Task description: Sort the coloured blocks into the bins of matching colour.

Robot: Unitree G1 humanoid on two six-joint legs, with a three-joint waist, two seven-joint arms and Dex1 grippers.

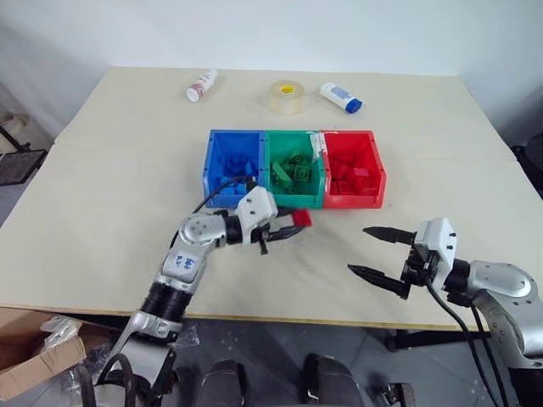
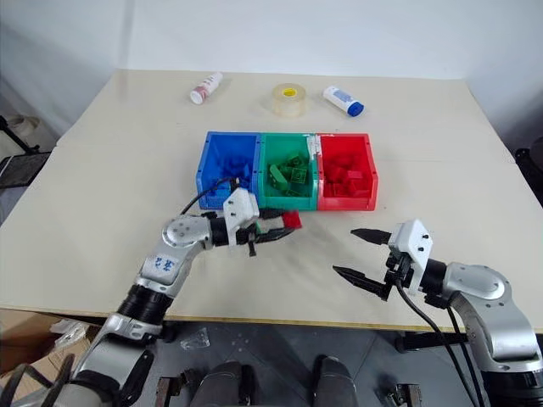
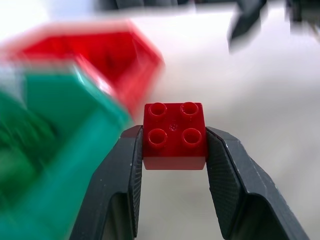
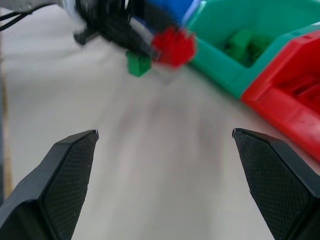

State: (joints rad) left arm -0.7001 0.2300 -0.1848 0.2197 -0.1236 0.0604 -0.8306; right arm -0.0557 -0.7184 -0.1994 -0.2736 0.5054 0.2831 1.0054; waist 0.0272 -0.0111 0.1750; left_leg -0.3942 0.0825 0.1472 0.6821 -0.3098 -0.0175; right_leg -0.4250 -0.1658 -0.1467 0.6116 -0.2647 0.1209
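Three bins stand in a row at the table's middle: blue [image 1: 233,134], green [image 1: 297,201] and red [image 1: 356,200], each with blocks of its own colour inside. My left gripper [image 1: 293,225] hovers just in front of the green bin, shut on a red block [image 3: 174,135] held studs-up between its fingers. A small green block [image 4: 138,64] lies on the table beneath that gripper. My right gripper [image 1: 357,249] stands open over bare table in front of the red bin, nothing between its fingers [image 4: 70,165].
At the table's far side lie two small white bottles [image 1: 202,85] [image 1: 341,97] with a clear tape roll [image 1: 287,96] between them. A cardboard box [image 1: 25,356] sits on the floor at the near left, below the table's front edge.
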